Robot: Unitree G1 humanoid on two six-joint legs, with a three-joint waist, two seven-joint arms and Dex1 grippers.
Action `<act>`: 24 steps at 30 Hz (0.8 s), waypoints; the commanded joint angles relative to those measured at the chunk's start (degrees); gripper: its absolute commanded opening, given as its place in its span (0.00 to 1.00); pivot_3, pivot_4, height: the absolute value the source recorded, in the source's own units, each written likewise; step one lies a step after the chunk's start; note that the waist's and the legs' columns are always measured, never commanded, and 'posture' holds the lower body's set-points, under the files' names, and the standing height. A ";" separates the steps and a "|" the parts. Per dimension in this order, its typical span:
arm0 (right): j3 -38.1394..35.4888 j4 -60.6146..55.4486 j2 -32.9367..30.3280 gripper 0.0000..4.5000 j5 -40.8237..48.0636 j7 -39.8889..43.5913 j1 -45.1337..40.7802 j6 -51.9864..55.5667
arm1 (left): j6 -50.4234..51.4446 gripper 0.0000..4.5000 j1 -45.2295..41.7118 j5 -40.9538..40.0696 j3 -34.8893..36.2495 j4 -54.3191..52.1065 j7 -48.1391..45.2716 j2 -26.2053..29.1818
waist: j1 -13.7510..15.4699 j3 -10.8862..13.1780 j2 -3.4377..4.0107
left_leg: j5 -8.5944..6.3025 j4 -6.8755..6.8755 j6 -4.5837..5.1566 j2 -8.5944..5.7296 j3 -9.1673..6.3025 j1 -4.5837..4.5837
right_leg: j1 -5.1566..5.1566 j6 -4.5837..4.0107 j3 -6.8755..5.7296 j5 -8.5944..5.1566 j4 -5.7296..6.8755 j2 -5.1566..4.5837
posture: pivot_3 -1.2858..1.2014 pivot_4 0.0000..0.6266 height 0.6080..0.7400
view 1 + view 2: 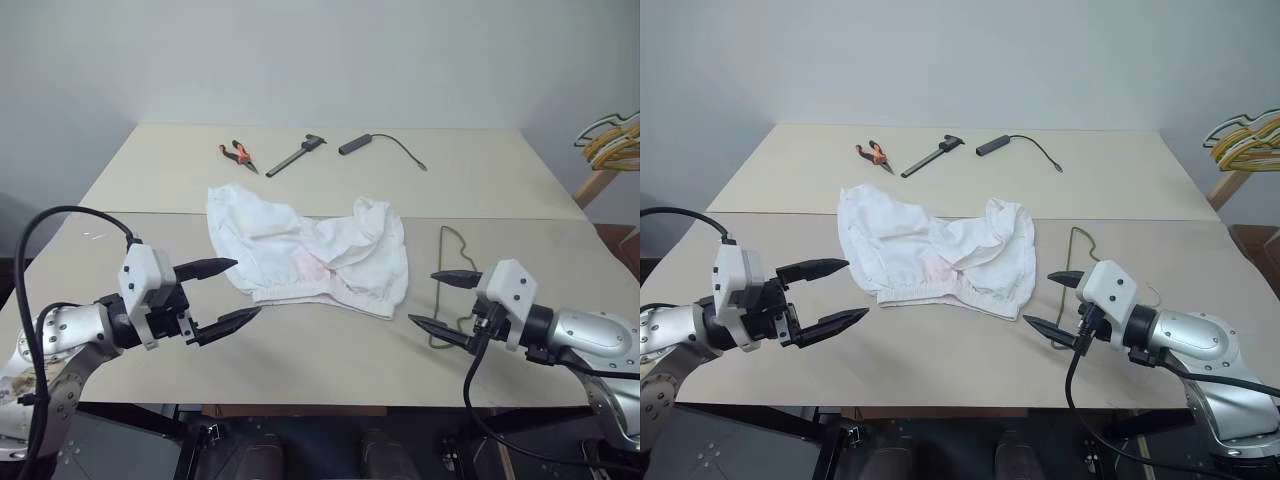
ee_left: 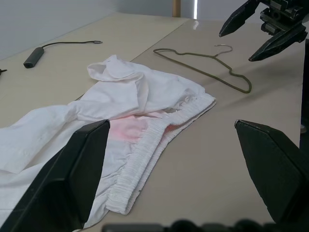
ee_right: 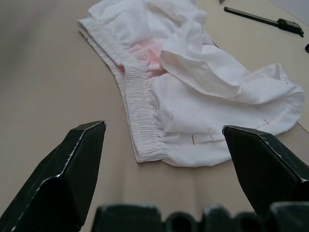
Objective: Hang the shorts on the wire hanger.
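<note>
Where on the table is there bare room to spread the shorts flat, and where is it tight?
Bare: the near strip of table between the left gripper and right gripper, and the left side beyond the shorts. Tight: the far edge with pliers, black caliper-like tool and corded probe; the wire hanger lies right of the shorts.

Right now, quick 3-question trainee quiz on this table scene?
1. True or false: the left tool is shut on the shorts.
2. The hanger lies nearest: A) left tool B) right tool C) pliers
3. Fill in: the shorts lie with the waistband toward the ____ table edge.

Key: 1 false, both tools open and empty. 2 B. 3 near.
</note>
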 commanded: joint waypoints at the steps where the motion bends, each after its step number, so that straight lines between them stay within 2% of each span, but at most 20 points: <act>1: -1.51 -1.55 -0.66 0.99 0.64 -0.23 -0.69 -0.05 | -0.43 1.00 -0.47 -0.73 1.31 -0.40 0.14 -0.03 | 0.00 0.00 0.00 | 0.00 0.00 0.00 0.00 0.00 0.00 | 0.00 0.00 0.00 0.00 0.00 0.00 | 0.53 0.10 1.00; 10: -0.92 -2.13 -0.34 0.99 0.69 -0.68 -1.24 0.20 | -0.46 1.00 -0.85 -0.28 0.91 -0.23 0.08 0.20 | 0.00 -0.01 -0.01 | 0.00 0.00 0.00 0.00 0.00 0.00 | 0.00 0.00 0.00 0.00 0.00 0.00 | 0.53 0.11 1.00; 14: 3.36 -2.98 0.02 0.99 -1.78 -1.89 -4.36 0.40 | -0.91 1.00 -0.79 -0.67 1.66 0.20 -1.08 0.55 | -0.20 -0.03 0.00 | 0.00 0.00 0.00 0.01 0.01 0.03 | 0.00 -0.01 0.01 0.00 0.02 0.01 | 0.53 0.11 1.00; 19: 13.75 -1.71 1.28 0.99 -8.70 -3.51 -11.34 0.91 | -0.67 1.00 0.34 -1.20 2.72 -0.13 -1.75 0.24 | -0.41 -0.03 0.00 | 0.00 0.00 0.00 0.12 0.01 0.08 | 0.00 -0.08 0.06 0.04 0.01 0.16 | 0.53 0.13 1.00; 24: 32.29 8.00 6.72 0.99 -25.54 -5.62 -24.48 2.08 | -0.46 1.00 -0.06 -1.28 1.47 -0.41 -1.30 -0.18 | -0.57 -0.03 0.00 | 0.01 0.00 -0.02 0.12 0.02 0.14 | -0.01 -0.12 0.10 0.07 0.02 0.18 | 0.53 0.13 1.00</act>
